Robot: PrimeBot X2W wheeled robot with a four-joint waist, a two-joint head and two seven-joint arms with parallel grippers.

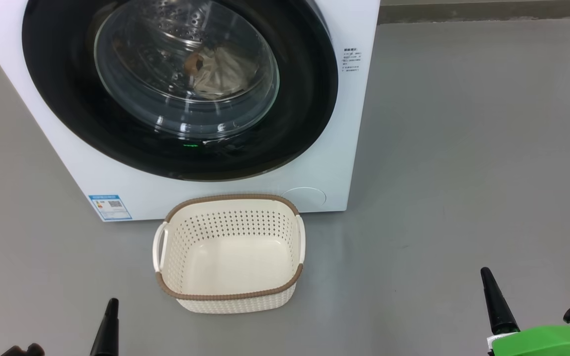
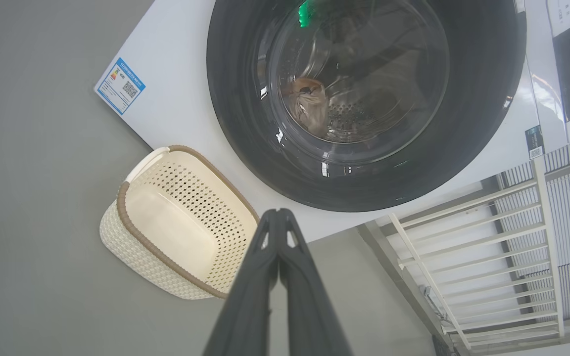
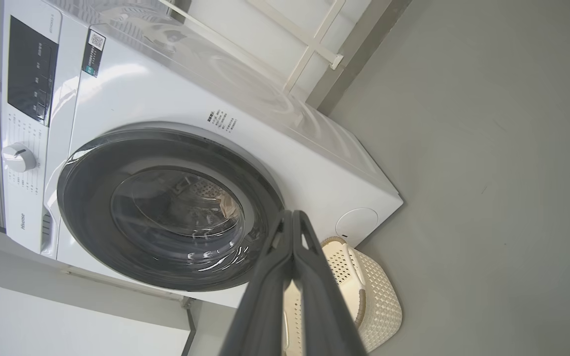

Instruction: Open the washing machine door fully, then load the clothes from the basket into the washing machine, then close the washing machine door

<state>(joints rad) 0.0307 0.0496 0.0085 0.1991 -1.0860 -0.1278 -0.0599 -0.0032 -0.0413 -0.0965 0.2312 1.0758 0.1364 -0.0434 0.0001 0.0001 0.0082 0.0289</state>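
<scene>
– Grippers first: is the left gripper (image 2: 278, 213) holding anything?
– No. In the left wrist view its two dark fingers (image 2: 245, 296) are clenched tip to tip with nothing between them. In the head view it sits at the lower left, above the grey floor (image 1: 463, 148).
– And the right gripper (image 3: 292, 213)?
– Pinched together the same way and grasping nothing. It is at the lower right of the head view, beside a bright green part (image 1: 542, 341).
– Where is the washing machine door (image 1: 67, 99)?
– Across the top of the head view. The glossy black ring lies flush against the front of the white washing machine (image 1: 314, 163), closed, with its glass bowl (image 1: 186, 118) bulging at the centre.
– The clothes (image 1: 220, 74)?
– Behind that glass, inside the perforated steel drum: a cream bundle with an orange-brown patch. Reflections blur the rest.
– The basket (image 1: 230, 296)?
– On the floor at lower centre of the head view, just in front of the machine. It stands upright, and its smooth cream bottom is in plain sight. A blue label (image 1: 110, 207) sits on the machine's lower left corner, just left of the basket.
</scene>
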